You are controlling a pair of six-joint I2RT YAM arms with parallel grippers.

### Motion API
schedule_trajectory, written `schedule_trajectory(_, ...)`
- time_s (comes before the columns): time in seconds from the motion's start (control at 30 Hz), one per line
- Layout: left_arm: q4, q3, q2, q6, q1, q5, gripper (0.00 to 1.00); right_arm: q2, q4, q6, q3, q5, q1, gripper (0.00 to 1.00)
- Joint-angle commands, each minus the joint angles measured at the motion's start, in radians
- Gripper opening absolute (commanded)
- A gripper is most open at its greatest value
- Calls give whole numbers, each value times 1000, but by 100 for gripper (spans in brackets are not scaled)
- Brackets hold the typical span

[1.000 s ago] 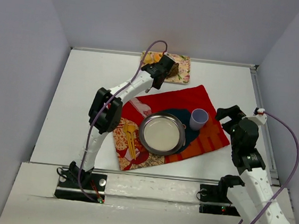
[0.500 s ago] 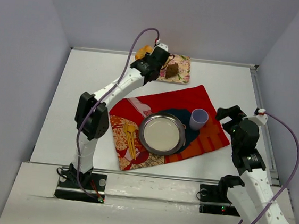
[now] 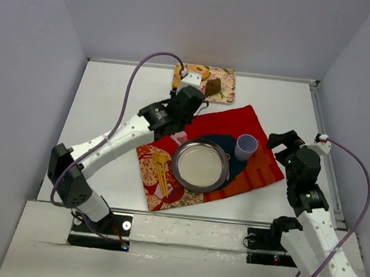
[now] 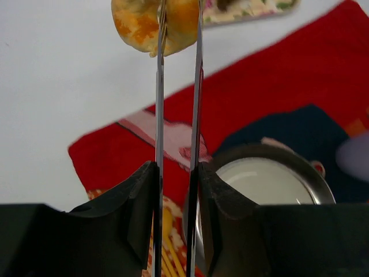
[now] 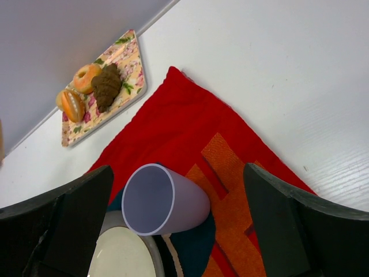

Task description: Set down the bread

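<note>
The left arm has swung back, its elbow now low at 8 o'clock. From above, the left gripper (image 3: 190, 81) hangs over the near-left edge of the floral board (image 3: 225, 83), at 12 o'clock from the steel plate (image 3: 177, 159). Left wrist: its thin fingers pinch an orange bread roll (image 4: 135, 26) above the white table (image 4: 57, 86). Right wrist: the right gripper (image 5: 179, 168) is spread wide above a lavender cup (image 5: 164, 199) on the red cloth (image 5: 167, 115).

White table (image 3: 109, 104), red cloth (image 3: 240, 121), floral mat (image 3: 227, 83)
</note>
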Motion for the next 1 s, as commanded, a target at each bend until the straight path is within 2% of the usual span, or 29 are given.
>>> schedule_trajectory(0.0, -71, -186, -205, -325, -232, -118, 6, -4, 67, -20, -2, 9, -3, 100)
schedule_trajectory(0.13, -155, -338, -269, -563, -431, -83, 6, 13, 68, -23, 1, -6, -3, 100)
schedule_trajectory(0.23, -183, -372, -251, -614, -531, 9, 6, 13, 70, -18, 1, -23, -3, 100)
schedule_trajectory(0.27, -217, -383, -237, -643, -545, 44, 6, 13, 70, -20, 0, -34, -3, 100)
schedule_trajectory(0.37, -358, -357, -169, -727, -594, 22, 6, -4, 70, -21, -8, -34, -3, 100)
schedule_trajectory(0.5, -421, -297, -83, -757, -629, -11, 6, -39, 68, -23, -16, -29, -3, 100)
schedule_trajectory(0.53, -423, -285, -52, -735, -635, -8, 19, -44, 68, -24, -19, -29, -3, 100)
schedule_trajectory(0.63, -459, -223, -7, -724, -659, -31, 44, -64, 68, -23, -23, -25, -3, 100)
schedule_trajectory(0.7, -481, -196, 2, -723, -663, -40, 51, -72, 68, -24, -26, -22, -3, 100)
schedule_trajectory(0.73, -482, -191, 4, -721, -663, -37, 58, -70, 67, -24, -28, -23, -3, 100)
schedule_trajectory(0.87, -504, -138, 2, -703, -663, -46, 65, -61, 68, -23, -25, -20, -3, 100)
schedule_trajectory(0.97, -512, -121, -10, -694, -663, -52, 66, -50, 68, -23, -20, -17, -3, 100)
